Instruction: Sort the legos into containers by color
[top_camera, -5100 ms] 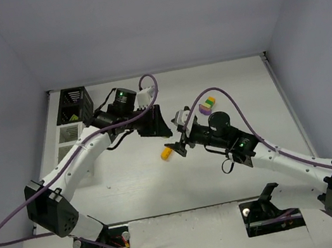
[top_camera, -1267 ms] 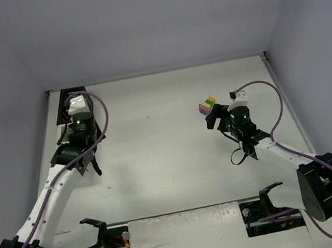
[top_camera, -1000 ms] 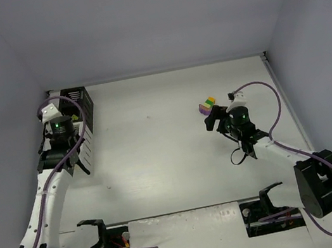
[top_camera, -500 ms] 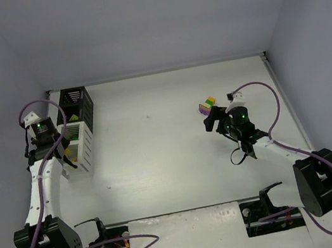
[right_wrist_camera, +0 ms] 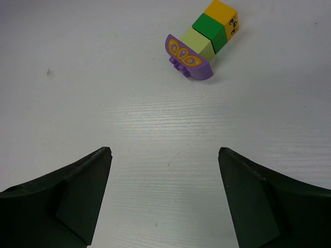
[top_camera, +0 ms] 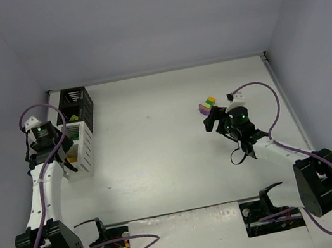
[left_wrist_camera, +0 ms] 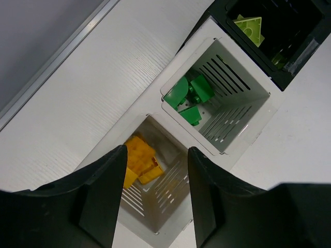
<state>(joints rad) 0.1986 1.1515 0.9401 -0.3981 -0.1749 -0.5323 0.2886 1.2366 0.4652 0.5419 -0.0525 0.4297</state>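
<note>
Three joined bins stand at the far left: a black one (top_camera: 75,101) holding a light green brick (left_wrist_camera: 248,26), a middle white one (left_wrist_camera: 258,111) holding dark green bricks (left_wrist_camera: 189,95), and a near white one (left_wrist_camera: 155,212) holding yellow-orange bricks (left_wrist_camera: 139,163). My left gripper (left_wrist_camera: 156,155) is open and empty above the near white bin; in the top view it (top_camera: 62,156) hangs beside the bins. A joined row of purple (right_wrist_camera: 189,57), light green, dark green and yellow bricks lies on the table (top_camera: 206,104). My right gripper (right_wrist_camera: 164,151) is open and empty just short of it.
The enclosure's left wall and its metal base strip (left_wrist_camera: 51,57) run close behind the bins. Purple cables loop over both arms (top_camera: 257,92). The arm bases sit at the near table edge (top_camera: 102,238).
My left arm has swung left from the table's middle to the bins and now holds over the near white bin. The loose yellow brick is off the table. My right gripper pulled back beside the joined bricks.
</note>
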